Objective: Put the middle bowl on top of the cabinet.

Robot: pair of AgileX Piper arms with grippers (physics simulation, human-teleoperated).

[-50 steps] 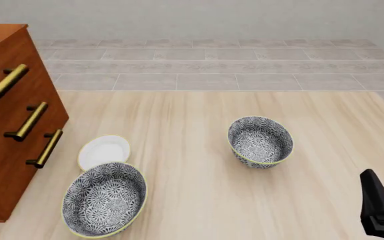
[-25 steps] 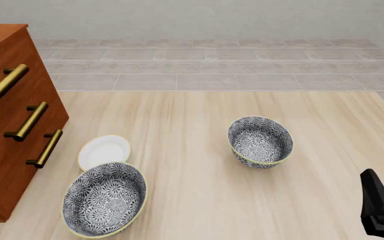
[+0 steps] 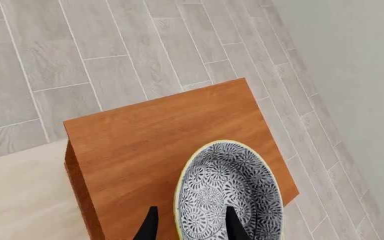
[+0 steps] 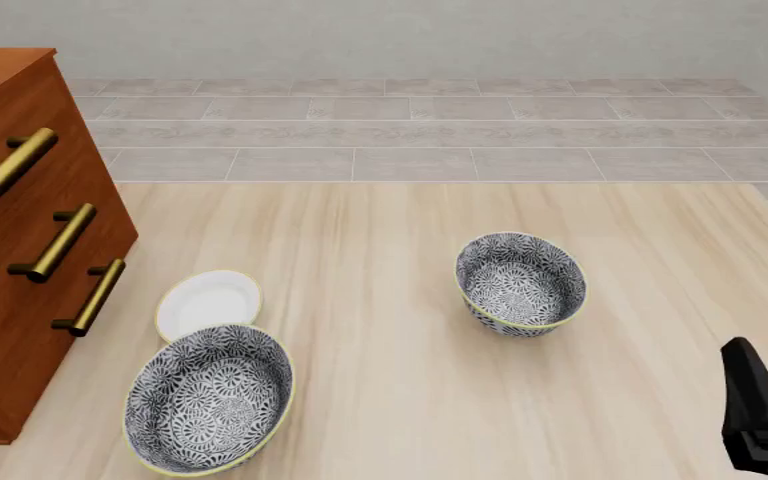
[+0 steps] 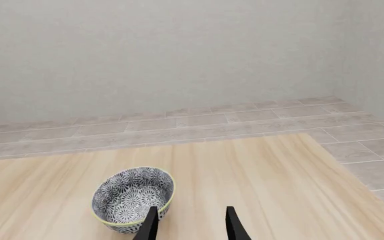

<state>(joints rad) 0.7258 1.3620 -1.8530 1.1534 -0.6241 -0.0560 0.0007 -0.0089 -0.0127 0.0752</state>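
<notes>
Middle bowl [image 3: 229, 192] sat on the top of the cabinet [image 3: 152, 135], its near rim between the parted fingers of the left gripper [image 3: 188, 225], which did not visibly clamp it. On the table [image 4: 398, 240] stood two patterned bowls, small [image 4: 520, 283] and large [image 4: 209, 397], beside a white plate [image 4: 207, 302]. Right gripper [image 5: 188, 225] hung with fingers apart, gripping nothing.

Patterned bowls: three in all. Two on table in front view — large bowl [image 4: 208, 411] lower left of frame, smaller bowl [image 4: 520, 283] right of centre. Third bowl [image 3: 227, 192] on cabinet top, lower centre of left wrist view.
White plate [image 4: 208, 303]: one.
Cabinet [image 4: 11, 250]: one, left edge of front view.
Brass handles: three, first handle [image 4: 11, 167], second handle [image 4: 57, 243], third handle [image 4: 92, 297].
Grippers: two, left gripper [image 3: 187, 226], right gripper [image 5: 187, 224].
</notes>
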